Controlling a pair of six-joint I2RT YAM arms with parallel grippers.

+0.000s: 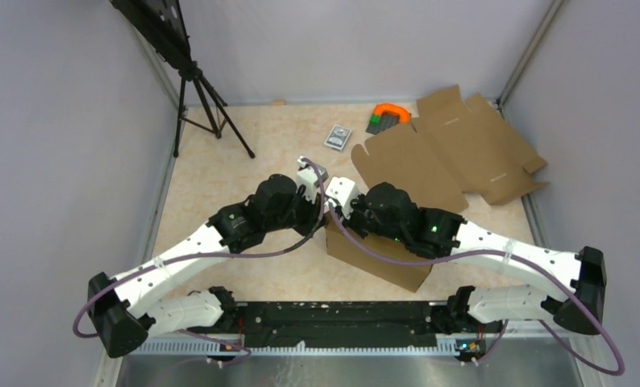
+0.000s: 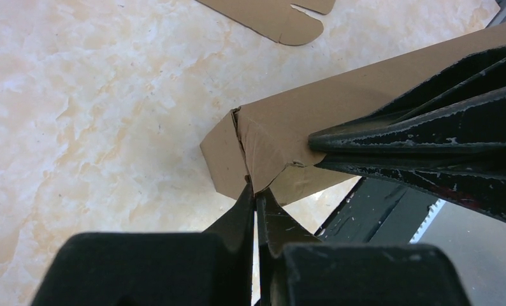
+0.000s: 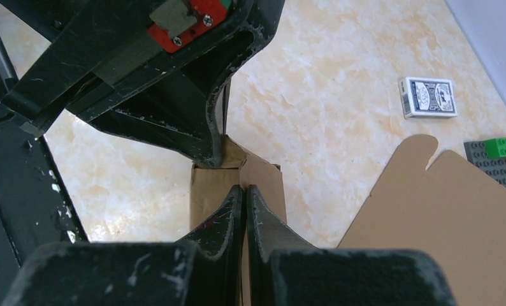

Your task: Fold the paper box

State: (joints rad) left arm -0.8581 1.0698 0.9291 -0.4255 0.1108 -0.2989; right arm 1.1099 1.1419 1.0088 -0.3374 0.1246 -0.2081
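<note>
The paper box (image 1: 379, 256), plain brown cardboard and partly folded, stands on the table just in front of the arm bases. Both arms meet over its far left corner. In the left wrist view my left gripper (image 2: 255, 191) is shut, its tips touching the pointed corner flap of the box (image 2: 282, 124). The right arm's black fingers (image 2: 397, 131) press on the box's upper face from the right. In the right wrist view my right gripper (image 3: 244, 189) is shut and rests along the box's narrow wall (image 3: 206, 191), while the left arm's fingers (image 3: 187, 121) come down onto the same end.
A second brown cardboard blank (image 1: 454, 153) lies flat at the back right. Near it are a small card pack (image 1: 338, 137) and orange, green and grey toy bricks (image 1: 388, 118). A black tripod (image 1: 200, 97) stands back left. The black base rail (image 1: 341, 322) runs along the near edge.
</note>
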